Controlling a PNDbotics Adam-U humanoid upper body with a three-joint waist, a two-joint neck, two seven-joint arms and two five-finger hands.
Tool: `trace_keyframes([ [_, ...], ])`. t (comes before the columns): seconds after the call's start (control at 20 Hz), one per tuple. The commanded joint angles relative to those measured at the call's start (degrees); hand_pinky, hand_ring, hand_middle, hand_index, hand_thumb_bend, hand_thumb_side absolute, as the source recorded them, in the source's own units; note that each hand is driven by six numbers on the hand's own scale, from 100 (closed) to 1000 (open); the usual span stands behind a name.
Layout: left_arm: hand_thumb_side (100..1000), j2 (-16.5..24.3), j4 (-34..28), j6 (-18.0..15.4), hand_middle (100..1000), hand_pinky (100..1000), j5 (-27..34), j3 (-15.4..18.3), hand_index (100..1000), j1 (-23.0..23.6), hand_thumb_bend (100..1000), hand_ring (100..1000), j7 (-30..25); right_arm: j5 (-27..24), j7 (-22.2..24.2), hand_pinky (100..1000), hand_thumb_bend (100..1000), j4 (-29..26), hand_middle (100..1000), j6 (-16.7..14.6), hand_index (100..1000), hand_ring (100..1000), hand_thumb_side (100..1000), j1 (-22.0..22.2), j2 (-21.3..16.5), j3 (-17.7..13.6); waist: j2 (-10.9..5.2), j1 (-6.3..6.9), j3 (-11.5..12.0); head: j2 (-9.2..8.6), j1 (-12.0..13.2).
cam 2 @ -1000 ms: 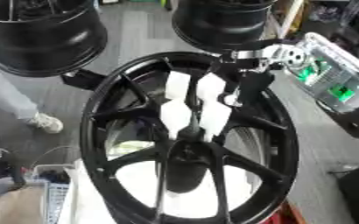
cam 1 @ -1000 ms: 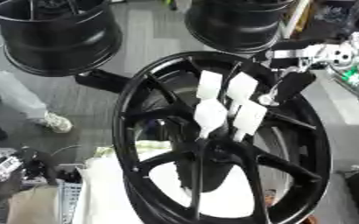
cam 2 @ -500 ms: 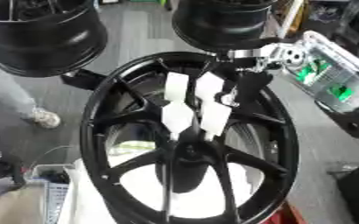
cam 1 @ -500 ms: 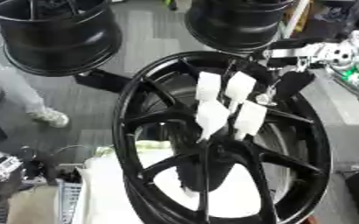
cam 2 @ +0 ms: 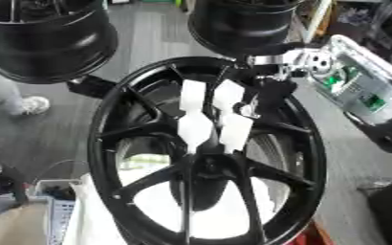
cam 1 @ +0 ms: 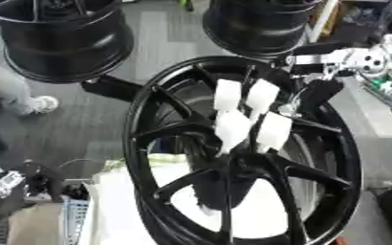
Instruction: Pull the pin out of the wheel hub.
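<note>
Nearest the camera, bottom left: a pale perforated crate [cam 1: 70, 217] and a white sheet [cam 1: 141, 201] lying under the wheel hub [cam 1: 162, 186].

Wheel hub is big, black, multi-spoke, standing tilted and filling the middle of both views. Spokes meet at a dark centre [cam 2: 203, 165]. Can't make out a pin there or anywhere else on the hub (too dark and blurred).

Four white pads [cam 1: 233, 128] sit over the upper half of the hub, two above two, just over the centre. They look like blocks on stems, separate from the right hand [cam 2: 219, 114], pointing down toward the hub centre and roughly straight. Whether they touch the spokes, can't tell.

Right arm [cam 2: 304, 60] comes in from the upper right: silver joint, black links, reaching over the hub's top rim. A black part [cam 1: 316, 93] hangs just right of the pads, by the rim.

Right hand state: fingers extended, nothing visibly held (grip on a pin not visible). Left hand: shows at the bottom left edge of the left view.

Far side, on the grey floor [cam 1: 162, 40]: two more black wheels, one top left [cam 1: 61, 36], one top centre [cam 2: 241, 24], both well apart from the near hub. A green circuit board [cam 2: 354, 86] shows by the right arm. A person's grey trouser leg and white shoe [cam 1: 40, 103] at the left edge, not touching anything.
</note>
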Motion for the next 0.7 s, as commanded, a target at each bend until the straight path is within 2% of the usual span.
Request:
trace_keyframes([
  [0.05,1000,0.93,-1.05,0.08,480,557,0.05,-0.28,662,-0.68,100,476,-0.07,0.31,0.99,646,248,-0.75,801,0.77,911,422,209,-1.04,-1.39,-0.29,-0.71,0.17,0.05,-0.15,0.05],
  [0.35,1000,0.93,-1.05,0.12,480,557,0.01,-0.28,662,-0.66,100,476,-0.07,0.47,1.23,642,256,-0.49,786,0.85,909,415,223,-1.94,-0.79,0.23,-0.72,0.11,0.10,-0.15,0.10],
  [0.7,1000,0.88,-1.08,0.19,480,557,-0.02,-0.31,662,-0.64,100,475,-0.07,1.26,1.56,636,283,0.21,764,1.07,907,406,286,-3.08,-0.06,0.65,-0.77,0.07,0.15,-0.15,0.23],
])
